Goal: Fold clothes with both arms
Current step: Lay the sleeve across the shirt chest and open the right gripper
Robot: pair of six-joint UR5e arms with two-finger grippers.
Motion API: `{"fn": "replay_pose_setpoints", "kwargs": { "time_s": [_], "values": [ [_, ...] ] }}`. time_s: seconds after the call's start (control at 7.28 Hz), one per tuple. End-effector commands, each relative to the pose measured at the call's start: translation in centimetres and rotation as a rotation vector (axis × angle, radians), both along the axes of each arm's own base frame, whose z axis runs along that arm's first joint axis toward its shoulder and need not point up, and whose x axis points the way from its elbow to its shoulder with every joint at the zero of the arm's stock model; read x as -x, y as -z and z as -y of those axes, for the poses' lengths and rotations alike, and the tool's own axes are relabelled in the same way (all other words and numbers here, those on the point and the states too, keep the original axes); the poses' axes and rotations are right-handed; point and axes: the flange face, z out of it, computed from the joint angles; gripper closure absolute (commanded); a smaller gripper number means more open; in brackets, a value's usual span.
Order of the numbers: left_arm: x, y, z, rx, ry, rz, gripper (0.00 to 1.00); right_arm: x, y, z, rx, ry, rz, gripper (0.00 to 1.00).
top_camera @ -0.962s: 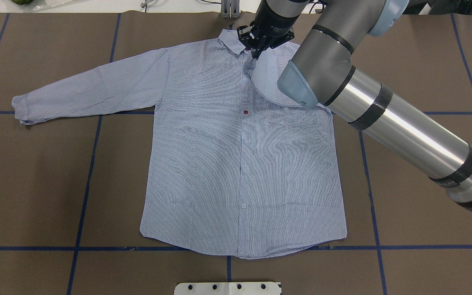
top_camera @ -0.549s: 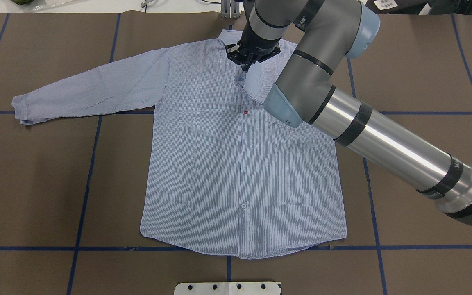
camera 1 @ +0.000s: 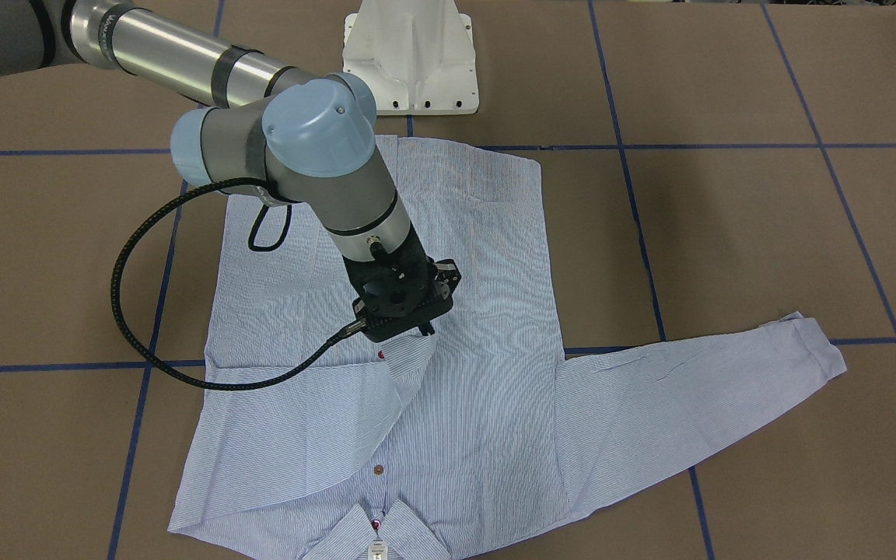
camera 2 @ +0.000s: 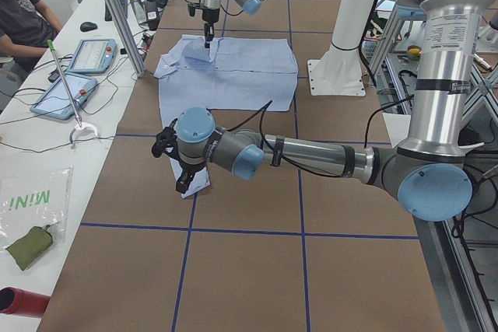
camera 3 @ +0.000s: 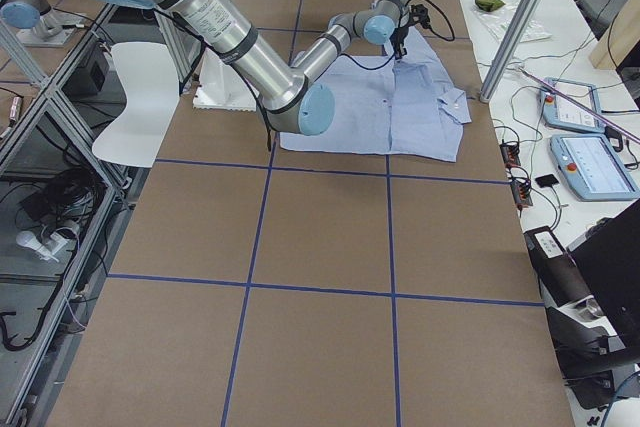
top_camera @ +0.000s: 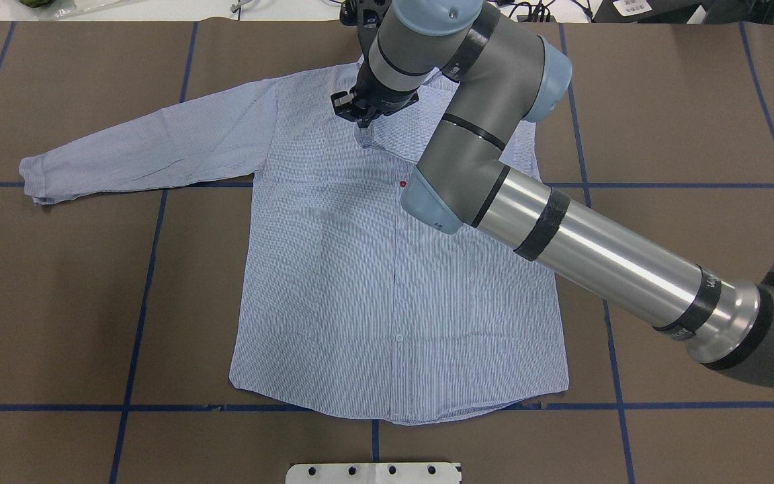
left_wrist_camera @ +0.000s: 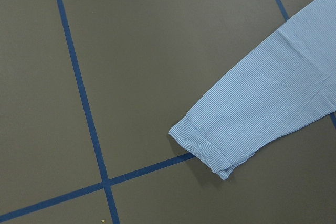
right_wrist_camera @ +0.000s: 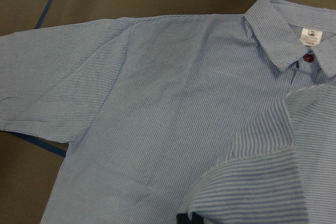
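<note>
The light blue striped shirt [top_camera: 333, 282] lies front up on the brown table, collar [right_wrist_camera: 283, 40] at the far edge. Its left sleeve stretches out flat, ending in a cuff [left_wrist_camera: 207, 148]. My right gripper [top_camera: 362, 122] hangs over the chest just below the collar, shut on the end of the right sleeve [camera 1: 323, 420], which is drawn across the shirt front. In the front-facing view my right gripper [camera 1: 423, 330] lifts the cloth into a peak. My left gripper [camera 2: 177, 172] shows only in the exterior left view, near the left cuff; I cannot tell whether it is open or closed.
The white pedestal base [camera 1: 411, 58] stands at the table's near edge by the shirt hem. A black cable [camera 1: 125, 311] loops off the right wrist. Beyond the far edge are an aluminium post [camera 2: 117, 13], tablets [camera 2: 89, 56] and a seated person [camera 2: 23, 13].
My right gripper has carried the sleeve end leftward in the overhead view, from right of the collar across the button line to just left of it. The rest of the shirt lies unchanged.
</note>
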Motion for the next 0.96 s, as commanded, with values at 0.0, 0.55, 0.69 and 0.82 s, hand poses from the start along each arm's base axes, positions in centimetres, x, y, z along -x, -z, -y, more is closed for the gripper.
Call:
{"fn": "replay_pose_setpoints", "kwargs": {
  "time_s": [0.0, 0.55, 0.69, 0.82],
  "values": [
    [0.0, -0.5, 0.0, 0.007, -0.001, 0.001, 0.0, 1.6, -0.2, -0.2, -0.028, -0.015, 0.027, 1.0],
    [-0.1, -0.7, 0.1, 0.011, -0.004, 0.001, 0.0, 6.0, -1.9, -1.3, -0.026, 0.0, -0.006, 1.0],
    [-0.1, -0.7, 0.1, 0.012, -0.003, 0.001, 0.0, 8.4, -1.2, -0.8, -0.009, 0.009, -0.033, 1.0],
    [-0.1, -1.1, 0.1, 0.014, -0.006, 0.002, 0.0, 9.2, -0.3, -0.8, -0.012, 0.013, -0.033, 0.28]
  ]
}}
